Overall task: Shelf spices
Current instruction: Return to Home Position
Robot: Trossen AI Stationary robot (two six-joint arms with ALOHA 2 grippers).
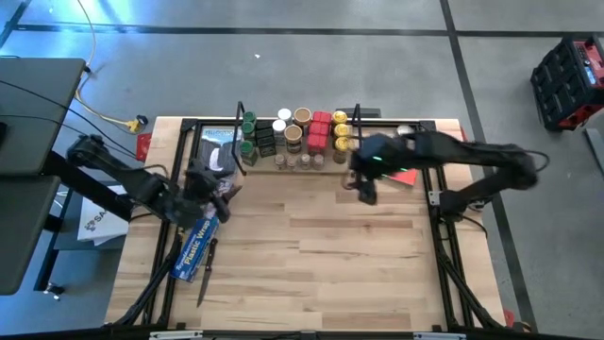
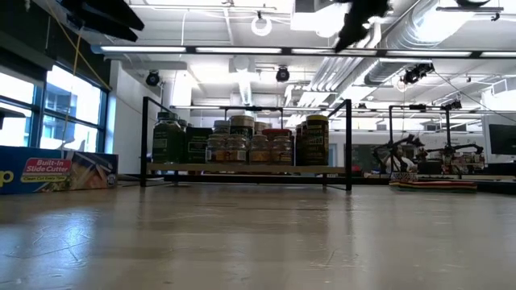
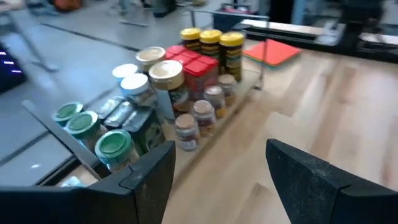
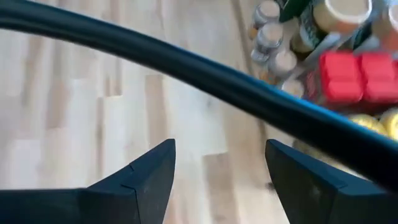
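Racked on the shelf (image 2: 250, 168) at the far edge of the table (image 1: 311, 274): the spices (image 1: 297, 137), sorted by lid colour, likely so that like stands with like. Green lids (image 3: 83, 122) at the left end, white and tan next, then red tins (image 3: 198, 62), with yellow lids (image 3: 210, 36) at the right. Tiny clear jars (image 3: 204, 115) along the near row, low in front so as not to hide the taller ones. One light-lidded jar seen loose on the table, just right of the shelf.

Left hand (image 3: 221, 162) spread wide and holding nothing, above the left part of the table by the plastic-wrap box (image 1: 198, 247). Right hand (image 4: 221, 152) likewise agape and empty, just on the near side of the shelf's right end.

Looks finished, bar the loose jar and pulling both arms back clear of the shelf.
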